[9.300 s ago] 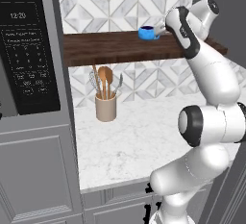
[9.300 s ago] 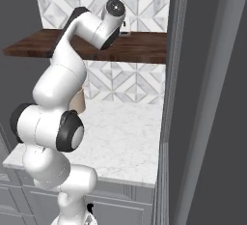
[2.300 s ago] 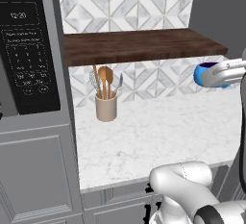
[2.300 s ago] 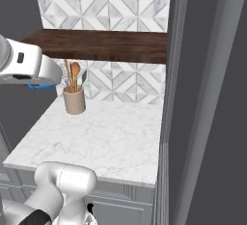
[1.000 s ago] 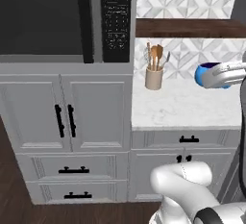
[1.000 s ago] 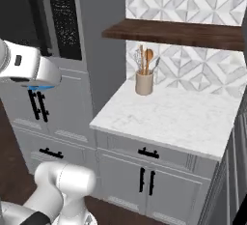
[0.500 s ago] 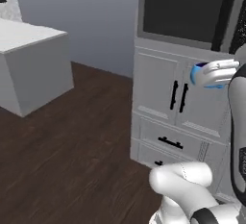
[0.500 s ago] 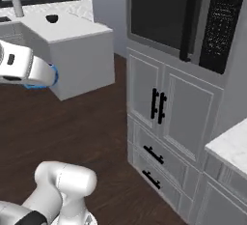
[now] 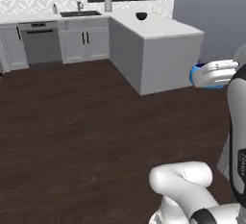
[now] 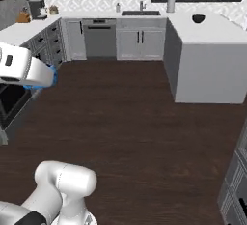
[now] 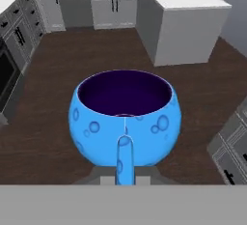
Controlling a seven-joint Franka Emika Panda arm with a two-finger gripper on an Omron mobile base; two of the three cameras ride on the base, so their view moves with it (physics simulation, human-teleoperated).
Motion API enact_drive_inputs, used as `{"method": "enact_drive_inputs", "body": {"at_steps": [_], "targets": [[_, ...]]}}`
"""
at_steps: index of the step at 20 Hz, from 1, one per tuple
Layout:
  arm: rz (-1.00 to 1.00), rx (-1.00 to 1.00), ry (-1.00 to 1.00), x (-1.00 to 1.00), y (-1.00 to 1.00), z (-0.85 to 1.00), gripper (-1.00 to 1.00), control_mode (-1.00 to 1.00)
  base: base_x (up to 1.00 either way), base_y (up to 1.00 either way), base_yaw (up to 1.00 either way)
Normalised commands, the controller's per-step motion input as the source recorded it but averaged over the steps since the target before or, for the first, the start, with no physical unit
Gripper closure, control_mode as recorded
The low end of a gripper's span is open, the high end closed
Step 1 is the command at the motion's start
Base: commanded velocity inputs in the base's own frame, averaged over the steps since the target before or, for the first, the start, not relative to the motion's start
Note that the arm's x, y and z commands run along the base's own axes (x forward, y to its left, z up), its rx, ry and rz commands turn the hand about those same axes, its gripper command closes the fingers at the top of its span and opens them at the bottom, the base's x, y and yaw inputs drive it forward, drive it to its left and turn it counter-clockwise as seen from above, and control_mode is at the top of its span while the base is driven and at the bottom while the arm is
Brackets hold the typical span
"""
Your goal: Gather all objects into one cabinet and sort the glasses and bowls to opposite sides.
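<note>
A small bright blue cup (image 11: pixel 125 118) with a dark purple inside, one of the glasses, fills the middle of the hand view, its handle pointing down toward the hand. My gripper (image 11: pixel 124 173) is shut on it from the side. The left base view shows the blue cup (image 9: pixel 196 75) in the gripper (image 9: pixel 204 74) at the right edge, high over the floor. In the right base view the blue cup (image 10: pixel 47 81) peeks out past the white hand at the left. A small black bowl is in view on the island.
A white kitchen island (image 9: pixel 163 50) carries a small black vessel (image 9: pixel 141 16). Grey base cabinets (image 10: pixel 140 43), a dishwasher (image 10: pixel 99 38) and a sink line the far wall. Dark wood floor (image 10: pixel 125 122) spreads between. An oven front (image 10: pixel 9 101) stands left, drawers (image 10: pixel 236 185) right.
The whole picture has swung round with the base, from the tall cabinets and microwave to the open kitchen floor and island. The blue cup stays in the shut gripper.
</note>
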Motion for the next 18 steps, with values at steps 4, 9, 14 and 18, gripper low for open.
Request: {"method": "enact_drive_inputs", "body": {"at_steps": [4,9,14,18], "targets": [[0.00,0.00,0.00,0.00,0.00,0.00,1.00,1.00,-0.16,0.11,1.00],[0.00,0.00,0.00,0.00,0.00,0.00,1.00,1.00,-0.09,0.05,1.00],[0.00,0.00,0.00,0.00,0.00,0.00,1.00,1.00,0.35,-0.02,0.90],[0.00,0.00,0.00,0.00,0.00,0.00,1.00,1.00,0.89,-0.27,0.69]]}}
